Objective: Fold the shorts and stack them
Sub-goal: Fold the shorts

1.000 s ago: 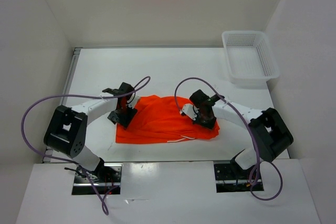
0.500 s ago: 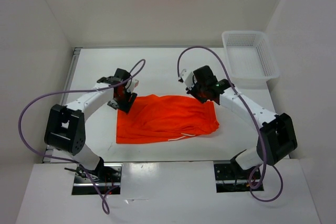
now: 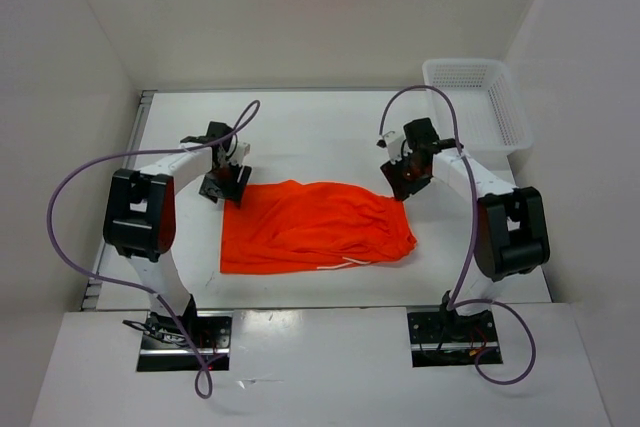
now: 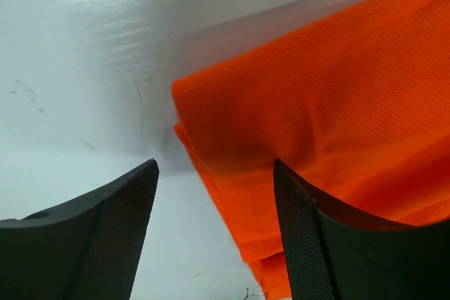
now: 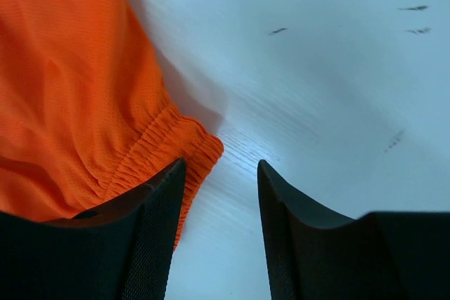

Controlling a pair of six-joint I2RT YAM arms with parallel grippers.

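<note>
The orange shorts [image 3: 315,227] lie folded flat in the middle of the table, a thin white drawstring showing at their near edge. My left gripper [image 3: 228,184] stands open just off their far left corner; the orange fabric corner [image 4: 295,110] lies under and beyond its jaws, not gripped. My right gripper [image 3: 407,179] hangs open at the far right corner, above the end of the waistband. The elastic waistband [image 5: 179,145] lies beside its left finger [image 5: 151,237], apart from it.
A white mesh basket [image 3: 476,109] stands at the back right corner of the table. White walls close in the table on three sides. Purple cables loop over both arms.
Both grippers have moved back, the right one letting go of the shorts and opening from shut. The shorts now lie spread flatter, with the far edge straightened.
</note>
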